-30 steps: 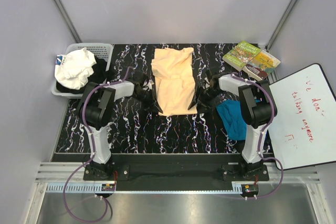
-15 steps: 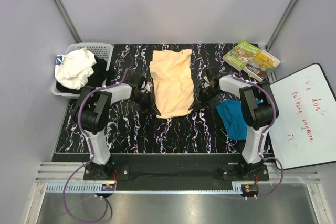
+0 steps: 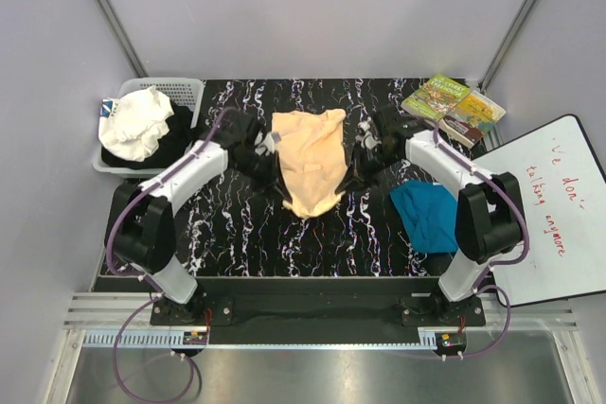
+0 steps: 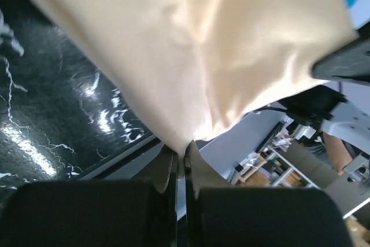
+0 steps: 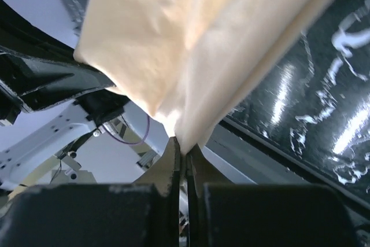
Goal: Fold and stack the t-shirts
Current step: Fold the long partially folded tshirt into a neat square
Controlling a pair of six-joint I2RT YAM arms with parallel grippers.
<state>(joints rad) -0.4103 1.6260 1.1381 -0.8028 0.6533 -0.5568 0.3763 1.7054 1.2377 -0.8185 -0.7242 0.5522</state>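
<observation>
Pale cloth first: I am holding the peach-yellow t-shirt [image 3: 311, 160] by its two sides over the middle of the marbled surface [image 3: 237, 229]. Overhead is showing only part of the teal t-shirt [image 3: 428, 217] lying at the right. The wrist views are showing the left tool [image 4: 185, 155] and right tool [image 5: 184, 147] each pinching a cloth edge tight.

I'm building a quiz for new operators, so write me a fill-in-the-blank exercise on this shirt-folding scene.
1. The left tool and right tool each pinch the peach shirt with jaws ____.
2. The teal shirt lies on the table, toward its ____ side.
3. In the basket, the topmost cloth is ____.

Missing words: shut; right; white.
</observation>
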